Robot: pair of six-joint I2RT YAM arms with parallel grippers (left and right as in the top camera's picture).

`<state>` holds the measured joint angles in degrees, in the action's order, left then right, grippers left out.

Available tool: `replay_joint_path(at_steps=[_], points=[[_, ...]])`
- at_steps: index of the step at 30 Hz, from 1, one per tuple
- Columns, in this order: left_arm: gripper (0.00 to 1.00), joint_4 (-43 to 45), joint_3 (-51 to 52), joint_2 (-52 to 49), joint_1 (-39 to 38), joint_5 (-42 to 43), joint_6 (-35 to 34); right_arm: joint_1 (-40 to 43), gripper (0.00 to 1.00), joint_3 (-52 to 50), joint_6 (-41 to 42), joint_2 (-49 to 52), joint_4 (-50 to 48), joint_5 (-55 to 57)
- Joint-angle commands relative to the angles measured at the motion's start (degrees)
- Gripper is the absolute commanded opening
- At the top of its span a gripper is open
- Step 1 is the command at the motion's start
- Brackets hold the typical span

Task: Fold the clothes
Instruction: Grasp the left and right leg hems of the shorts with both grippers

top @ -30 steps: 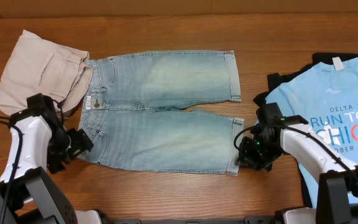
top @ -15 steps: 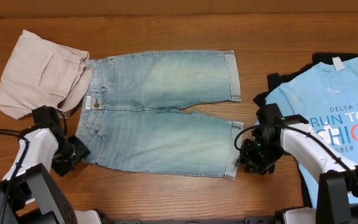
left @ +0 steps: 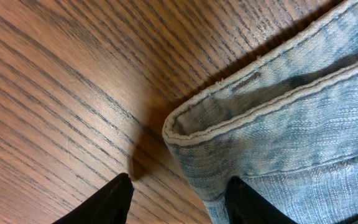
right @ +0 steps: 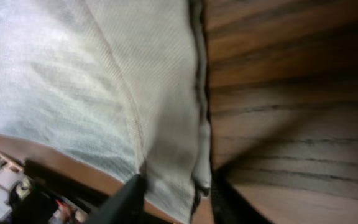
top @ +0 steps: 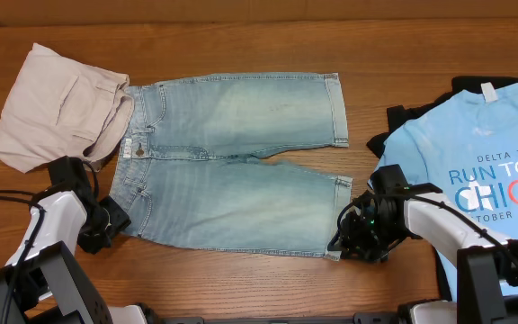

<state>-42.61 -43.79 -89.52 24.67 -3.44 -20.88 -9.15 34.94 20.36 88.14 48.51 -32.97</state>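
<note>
Two grippers: both at the denim shorts (top: 241, 162).
My left gripper (left: 179, 193): fingers spread, waistband corner (left: 194, 134) between them.
My right gripper (right: 178, 194): fingers spread, leg hem (right: 173, 149) between them.

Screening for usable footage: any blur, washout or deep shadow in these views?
Overhead: sharp, evenly lit. Left wrist: shorts corner crisp, fingers dark silhouettes. Right wrist: soft focus, shorts washed almost white, table shadowed.
</note>
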Motion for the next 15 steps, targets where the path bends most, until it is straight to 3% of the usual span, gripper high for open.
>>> replay_joint_path(at_steps=[1, 7, 13, 15], points=[[0.56, 0.09, 1.66, -1.2, 0.59, 1.62, -0.74, -0.17, 0.28, -1.49, -0.46, -0.15, -0.48, -1.29], [0.77, -4.76, -3.61, -1.18, 0.59, 3.45, -0.04, -0.17, 0.05, -1.49, -0.07, -0.15, -0.22, -1.88], [0.87, -7.45, -8.28, -1.18, 0.59, 2.23, 1.64, -0.15, 0.04, 0.63, 1.03, -0.17, 2.93, -2.08], [0.83, -6.99, -8.0, -1.22, 0.59, 0.28, 1.6, -0.15, 0.04, 2.56, 0.85, -0.17, 4.98, -2.05]])
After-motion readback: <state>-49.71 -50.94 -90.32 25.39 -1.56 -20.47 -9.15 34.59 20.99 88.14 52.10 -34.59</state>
